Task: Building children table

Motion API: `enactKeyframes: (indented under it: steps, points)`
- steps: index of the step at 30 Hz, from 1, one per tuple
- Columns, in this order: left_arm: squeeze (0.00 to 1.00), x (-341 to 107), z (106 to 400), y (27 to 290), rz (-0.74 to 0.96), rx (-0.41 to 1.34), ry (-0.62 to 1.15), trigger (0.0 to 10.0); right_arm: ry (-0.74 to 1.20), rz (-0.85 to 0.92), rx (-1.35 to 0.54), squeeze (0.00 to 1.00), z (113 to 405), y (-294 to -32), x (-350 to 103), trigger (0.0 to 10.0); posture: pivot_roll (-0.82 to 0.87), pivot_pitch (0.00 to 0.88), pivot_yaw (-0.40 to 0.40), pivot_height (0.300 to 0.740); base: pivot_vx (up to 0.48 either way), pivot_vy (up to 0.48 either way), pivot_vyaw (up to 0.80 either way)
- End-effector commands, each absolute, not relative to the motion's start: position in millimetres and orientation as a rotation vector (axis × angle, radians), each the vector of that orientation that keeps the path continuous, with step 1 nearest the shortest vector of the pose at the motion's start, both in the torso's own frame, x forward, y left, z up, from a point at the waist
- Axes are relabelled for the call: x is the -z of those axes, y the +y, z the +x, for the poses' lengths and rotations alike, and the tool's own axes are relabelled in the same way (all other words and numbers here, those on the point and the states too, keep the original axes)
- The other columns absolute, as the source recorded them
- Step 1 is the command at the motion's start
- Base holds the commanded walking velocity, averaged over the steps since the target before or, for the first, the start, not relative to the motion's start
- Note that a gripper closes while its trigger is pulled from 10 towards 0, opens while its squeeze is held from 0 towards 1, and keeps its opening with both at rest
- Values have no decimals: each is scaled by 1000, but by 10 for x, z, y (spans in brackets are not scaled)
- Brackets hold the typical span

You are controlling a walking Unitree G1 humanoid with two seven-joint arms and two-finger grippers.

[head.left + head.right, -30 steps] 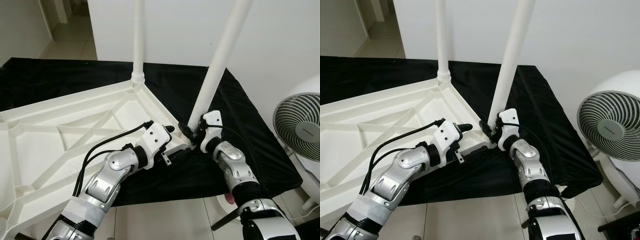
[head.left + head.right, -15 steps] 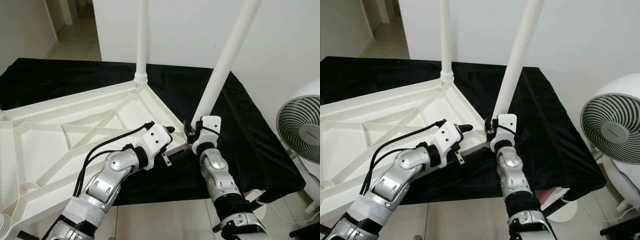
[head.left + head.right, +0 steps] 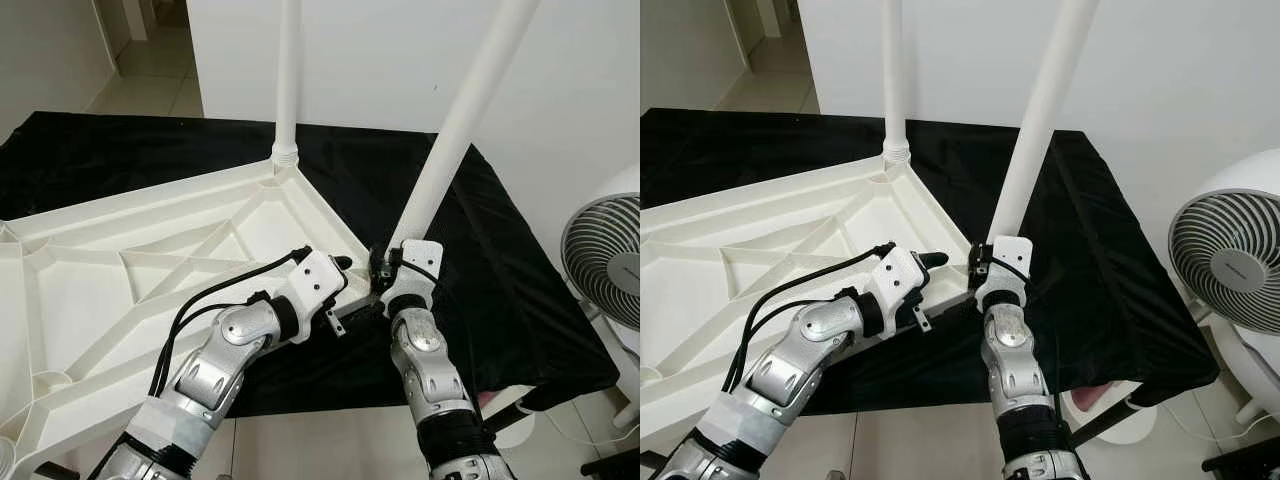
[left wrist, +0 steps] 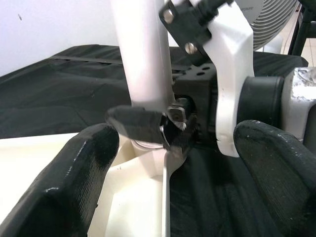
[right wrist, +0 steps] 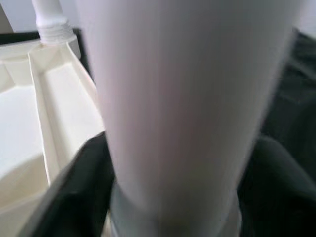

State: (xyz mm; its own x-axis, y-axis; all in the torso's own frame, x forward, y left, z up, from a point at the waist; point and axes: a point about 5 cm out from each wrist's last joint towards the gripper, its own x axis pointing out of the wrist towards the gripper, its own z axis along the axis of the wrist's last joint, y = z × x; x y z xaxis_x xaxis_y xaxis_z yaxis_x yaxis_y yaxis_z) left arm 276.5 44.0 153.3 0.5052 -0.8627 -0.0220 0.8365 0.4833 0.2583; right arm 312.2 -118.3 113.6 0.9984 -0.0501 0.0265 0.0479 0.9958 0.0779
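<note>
- Two white legs stand on the upturned white children's table top [image 3: 130, 270], which lies ribbed underside up on a desk draped in black cloth [image 3: 500, 260].
- Far leg [image 3: 288, 80]: upright, seated in the far corner socket of the table top.
- Near leg [image 3: 455, 130]: tilted, leaning away to the right as it rises, its foot at the near right corner of the table top, set back from the desk's front edge.
- Right gripper [image 3: 384, 272]: at the foot of the near leg, with a black finger on either side of it; the right wrist view shows the leg [image 5: 182, 98] close up between the two fingers [image 5: 81, 192], the jaws clamped on it.
- Left gripper [image 3: 335, 268]: just beside the same corner, over the rim of the table top, pointing toward the right gripper; in the left wrist view its fingers [image 4: 74, 182] stand wide apart, the jaws holding nothing, with the near leg's foot and the right gripper's white housing [image 4: 229, 59] ahead between them.
- White fan [image 3: 605, 270]: on the floor to the right of the desk, well apart from the table top.
- Pale tiled floor [image 3: 310, 445]: below the desk's front edge.
</note>
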Motion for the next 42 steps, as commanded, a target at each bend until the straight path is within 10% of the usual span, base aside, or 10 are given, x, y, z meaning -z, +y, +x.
enactKeyframes:
  steps: [1,12,13,24,25,27,42]
  points:
    - [0,-1508,2728,420,258,1060,-103,10000,2,114,22,1000,3107,-1218,-1070,10000,129,36,-59,740,0,0,0]
    - [0,-1502,2716,407,256,1072,-98,10000,-30,28,-365,1000,3196,-1311,-1194,10000,120,33,-54,740,0,0,0]
    - [0,-1502,2718,410,257,1072,-98,10000,-31,18,-408,0,3191,-1332,-1197,10000,119,33,-53,740,0,0,0]
    - [0,-1514,2735,417,257,1067,-101,10000,-32,-81,-656,0,3218,-1488,-1220,9098,124,30,-56,740,0,0,0]
    - [0,-1518,2742,420,259,1063,-102,10000,-22,-91,-665,0,3222,-1502,-1198,3608,129,29,-59,740,0,0,0]
    - [0,-1527,2753,429,259,1054,-106,10000,-11,-75,-683,0,3219,-1514,-1172,0,134,31,-63,740,0,0,0]
    - [0,-1536,2767,447,258,1046,-106,10000,-10,-61,-696,0,3197,-1503,-1117,0,130,32,-51,740,0,0,0]
